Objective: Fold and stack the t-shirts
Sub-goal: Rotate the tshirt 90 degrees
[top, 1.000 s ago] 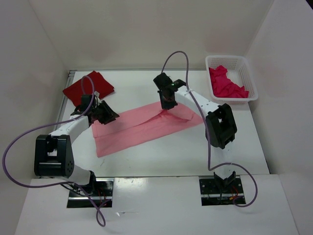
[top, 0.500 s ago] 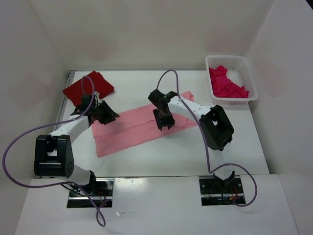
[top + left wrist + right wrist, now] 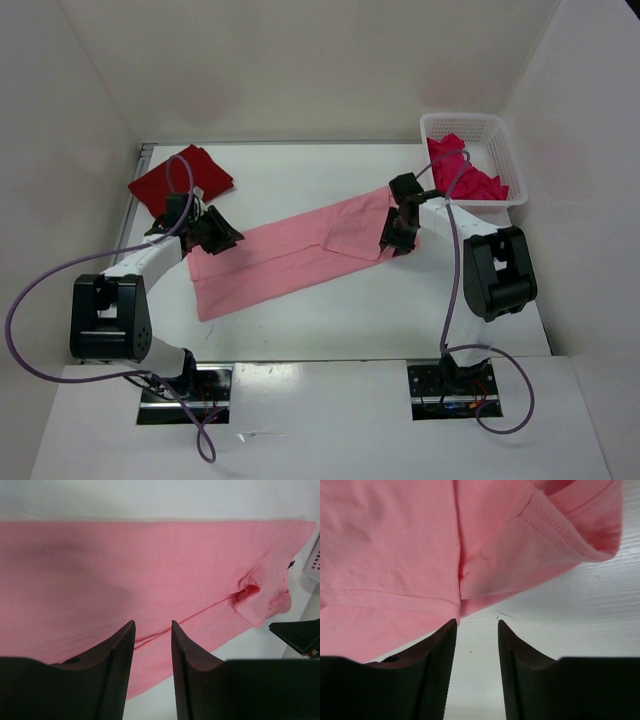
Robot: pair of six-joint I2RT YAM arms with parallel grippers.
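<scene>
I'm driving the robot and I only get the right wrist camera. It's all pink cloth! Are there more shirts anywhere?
Observer: Yes. A dark red shirt lies at the table's far left corner, and it looks folded.
Operator: Is that the only other one?
Observer: No. A magenta shirt sits bunched up in the white basket at the far right.
Operator: Where's my other arm?
Observer: The left arm is at the left end of the pink shirt. Its jaws are apart, with nothing between them.
</scene>
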